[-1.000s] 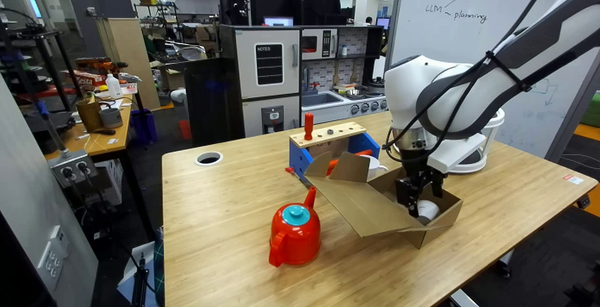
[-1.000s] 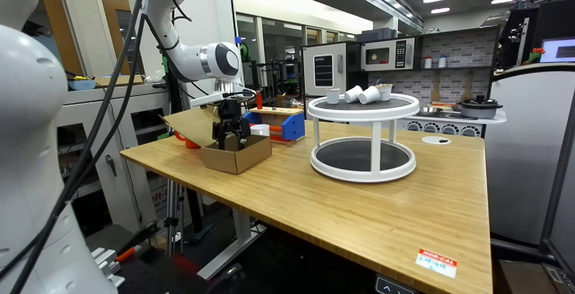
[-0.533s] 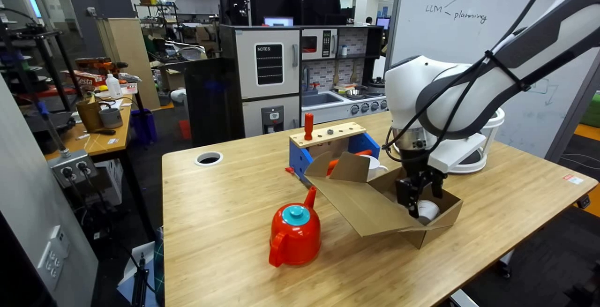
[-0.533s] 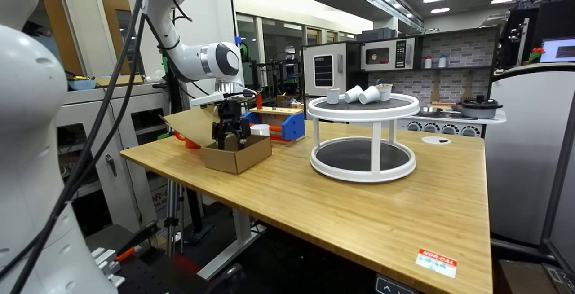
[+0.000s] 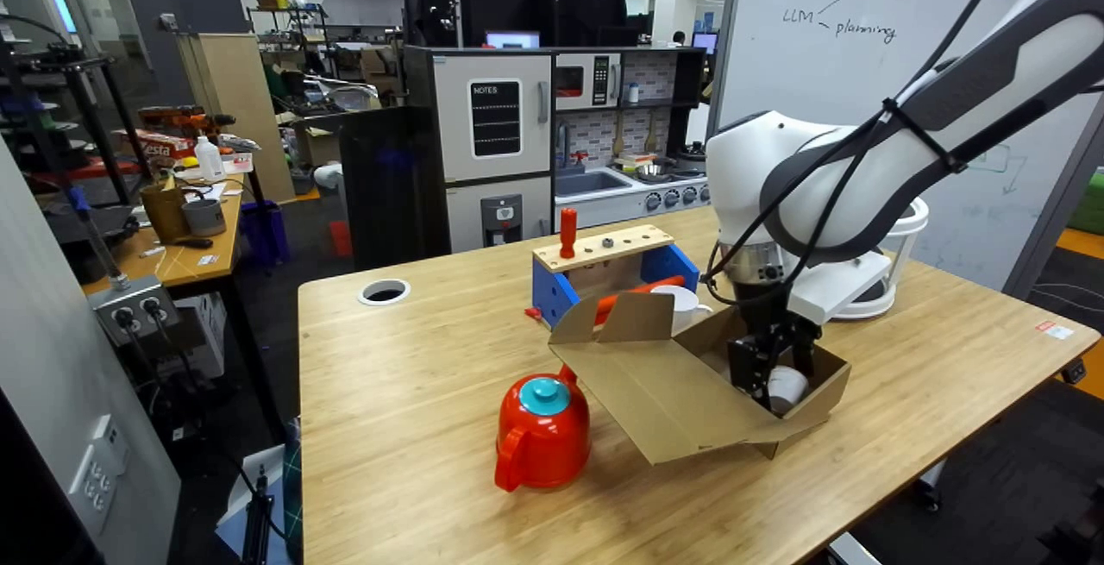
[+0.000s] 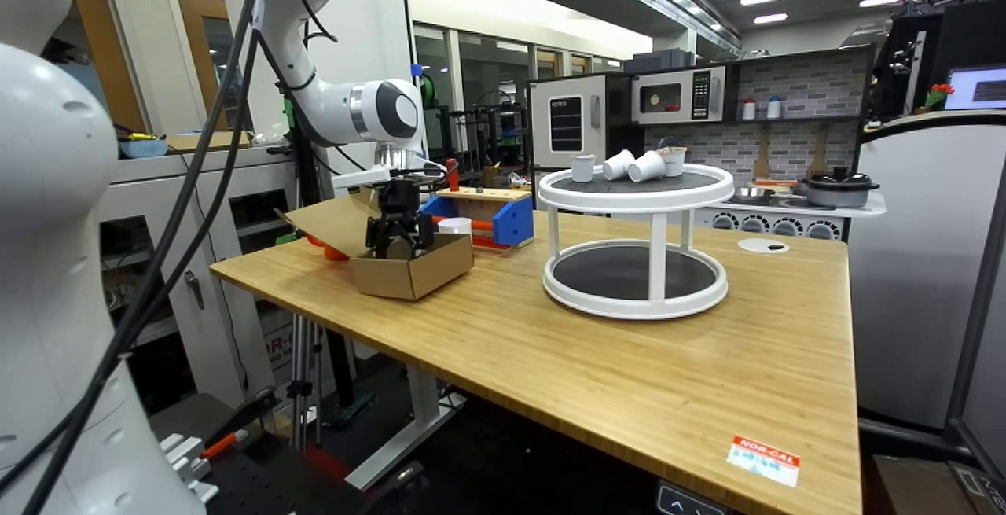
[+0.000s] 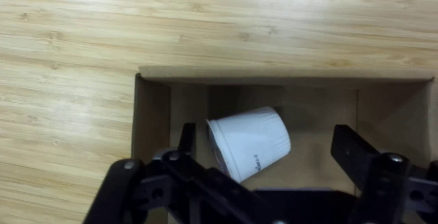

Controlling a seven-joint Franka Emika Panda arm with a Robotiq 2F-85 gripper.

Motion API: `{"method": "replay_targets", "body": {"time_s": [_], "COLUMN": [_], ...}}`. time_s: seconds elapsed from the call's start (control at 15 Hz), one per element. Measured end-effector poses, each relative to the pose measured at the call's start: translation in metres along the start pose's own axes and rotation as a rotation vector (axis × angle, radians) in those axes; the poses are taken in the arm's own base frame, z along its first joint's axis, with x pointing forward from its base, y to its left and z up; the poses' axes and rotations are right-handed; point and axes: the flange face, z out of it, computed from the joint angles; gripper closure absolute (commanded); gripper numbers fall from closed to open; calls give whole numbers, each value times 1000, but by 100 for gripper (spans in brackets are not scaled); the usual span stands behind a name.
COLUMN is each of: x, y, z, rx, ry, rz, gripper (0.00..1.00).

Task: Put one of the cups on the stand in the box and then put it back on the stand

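Cup (image 7: 251, 142), tipped in the box (image 7: 150, 121), shows between the fingers (image 7: 356, 154), axis slanting from one to the other, rim toward the nearer; hand (image 7: 264, 133) spread wide, empty.

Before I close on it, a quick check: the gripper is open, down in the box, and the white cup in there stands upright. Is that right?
Not quite: the white cup is not upright but lies on its side, as the wrist view shows. The gripper is indeed open, down in the box.
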Motion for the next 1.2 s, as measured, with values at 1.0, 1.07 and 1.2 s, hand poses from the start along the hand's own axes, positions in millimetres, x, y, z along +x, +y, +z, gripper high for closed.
{"method": "replay_targets", "body": {"time_s": [1.0, 1.07, 1.2], "x": [2, 2, 2], "y": [5, 6, 8], "z": [4, 4, 4], "rx": [21, 21, 21], "ry": [-15, -15, -15], "rz": [-4, -2, 1], "gripper": [78, 78, 78]}}
